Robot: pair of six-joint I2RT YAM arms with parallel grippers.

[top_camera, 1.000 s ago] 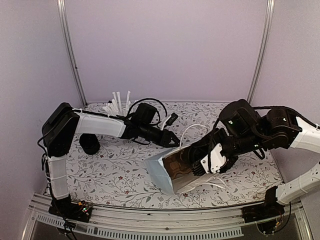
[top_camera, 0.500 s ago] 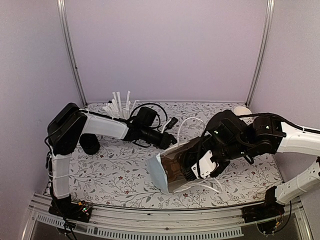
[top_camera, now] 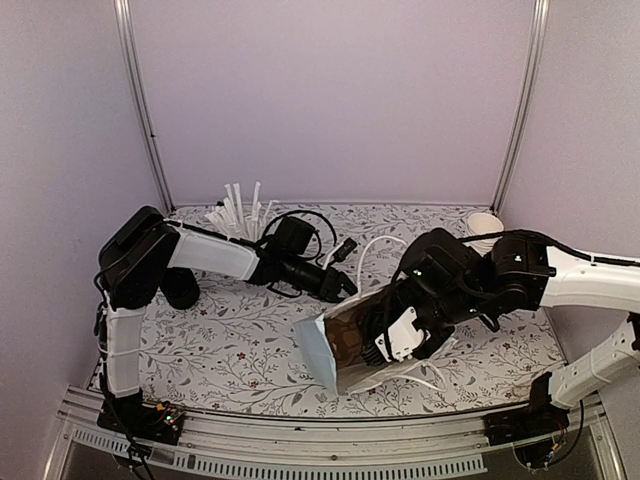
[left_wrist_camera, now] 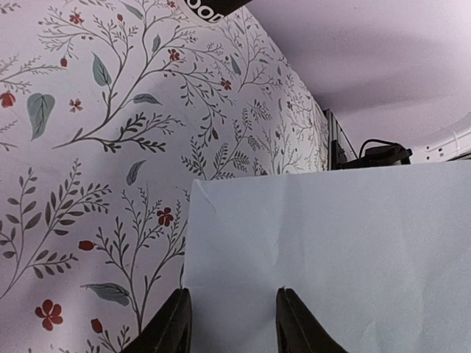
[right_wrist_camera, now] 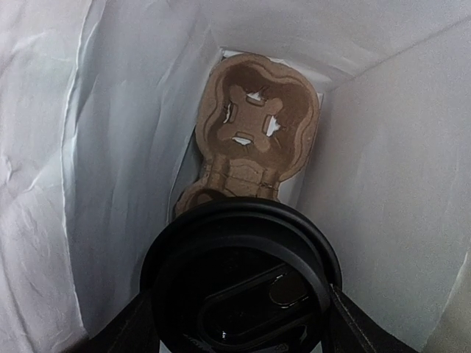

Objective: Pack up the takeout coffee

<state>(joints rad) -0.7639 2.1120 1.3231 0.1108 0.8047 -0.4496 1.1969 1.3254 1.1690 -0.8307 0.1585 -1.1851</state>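
Lilac walls point(top_camera: 330, 100) enclose a table under a floral cloth point(top_camera: 230, 350), with two robot arms bolted along its near edge. A pale blue paper bag point(top_camera: 318, 352) lies tipped on its side at centre, its mouth toward the right arm and its white handles point(top_camera: 378, 246) looping out over the cloth.

The right gripper point(right_wrist_camera: 237, 318) reaches into the bag's mouth, its two fingers clamped on either side of a black paper cup point(right_wrist_camera: 239, 283), which is topped with a round black lid. The right wrist view looks down the inside of the bag. There the brown pulp carrier point(right_wrist_camera: 257, 132) sits at the bag's far end. One of its holes is bare and fully in view, and the held cup hides the other.

The left arm stretches across the table from the left. The left gripper point(left_wrist_camera: 232, 323) is at the bag's upper back edge, beside a handle. Its jaws stand partly apart and nothing solid is clasped between them. The bag's flat blue side fills the left wrist view just past the fingers point(left_wrist_camera: 175, 323), though it is hard to tell from this angle whether they touch the paper.

A second black cup point(top_camera: 180, 288) stands on the cloth at far left, partly behind the left arm and well apart from the bag. White straws point(top_camera: 237, 205) fan up from a holder at the back edge, left of centre. A white cup point(top_camera: 487, 222) sits in the back right corner by the wall.
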